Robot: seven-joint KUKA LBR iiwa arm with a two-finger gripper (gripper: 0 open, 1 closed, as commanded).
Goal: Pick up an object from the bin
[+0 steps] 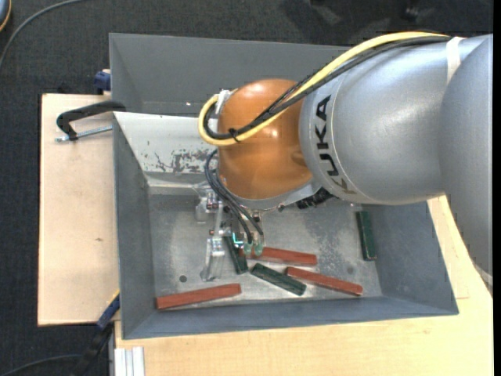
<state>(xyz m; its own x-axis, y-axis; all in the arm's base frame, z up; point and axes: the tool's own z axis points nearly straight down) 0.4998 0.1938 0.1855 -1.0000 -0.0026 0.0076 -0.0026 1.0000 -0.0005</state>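
My gripper point(231, 249) reaches down to the bin floor left of centre, below the orange cover. Its fingers stand apart, open. A short dark green stick point(236, 257) lies tilted between them, closer to the right finger point(250, 243), and the left finger point(211, 255) does not touch it. Just right of the gripper lies a red-brown stick point(290, 255). Another dark green stick point(277, 279) lies below and to the right of it.
A long red-brown stick point(198, 296) lies along the bin's front wall at the left. Another red-brown stick point(324, 281) lies at the front right. A dark green stick point(365, 235) rests upright against the right slope. The arm hides the bin's middle and back.
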